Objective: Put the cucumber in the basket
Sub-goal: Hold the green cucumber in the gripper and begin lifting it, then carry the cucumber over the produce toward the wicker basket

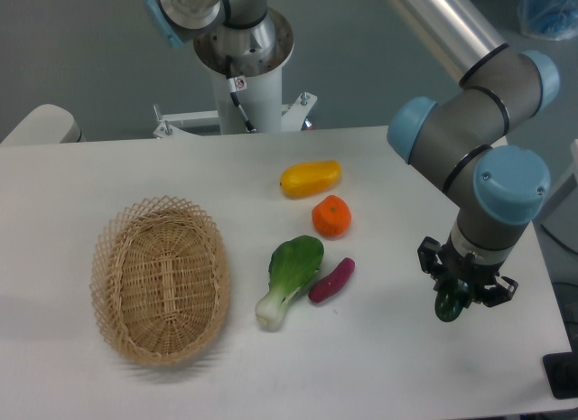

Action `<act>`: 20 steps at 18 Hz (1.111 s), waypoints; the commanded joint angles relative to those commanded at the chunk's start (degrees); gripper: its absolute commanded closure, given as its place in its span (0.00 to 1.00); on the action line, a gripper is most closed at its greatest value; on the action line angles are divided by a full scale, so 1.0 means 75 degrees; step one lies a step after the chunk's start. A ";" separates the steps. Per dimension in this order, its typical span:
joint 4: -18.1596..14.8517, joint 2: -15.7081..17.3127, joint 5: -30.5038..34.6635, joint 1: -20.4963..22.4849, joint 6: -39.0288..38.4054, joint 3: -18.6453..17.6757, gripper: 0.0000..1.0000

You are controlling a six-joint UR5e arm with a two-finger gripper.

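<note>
The cucumber (446,308) shows only as a short, dark green, glossy end hanging below my gripper (456,294) at the right side of the table. The fingers are shut on it, and it appears lifted off the tabletop; most of its length is hidden by the wrist. The oval tan wicker basket (110,257) lies at the left of the table with nothing inside, far from the gripper.
Between gripper and basket lie a light-green bok choy (291,274) and a small purple eggplant (331,280). Farther back sit an orange fruit (331,216) and a yellow vegetable (310,178). The arm's base (244,68) stands at the table's far edge.
</note>
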 joint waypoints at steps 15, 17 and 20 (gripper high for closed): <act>0.0105 0.0093 -0.0035 -0.0094 -0.0105 -0.0257 0.66; 0.0152 0.0257 -0.0035 -0.0222 -0.0105 -0.0561 0.66; 0.0176 0.0620 -0.0012 -0.0503 -0.0164 -0.1053 0.66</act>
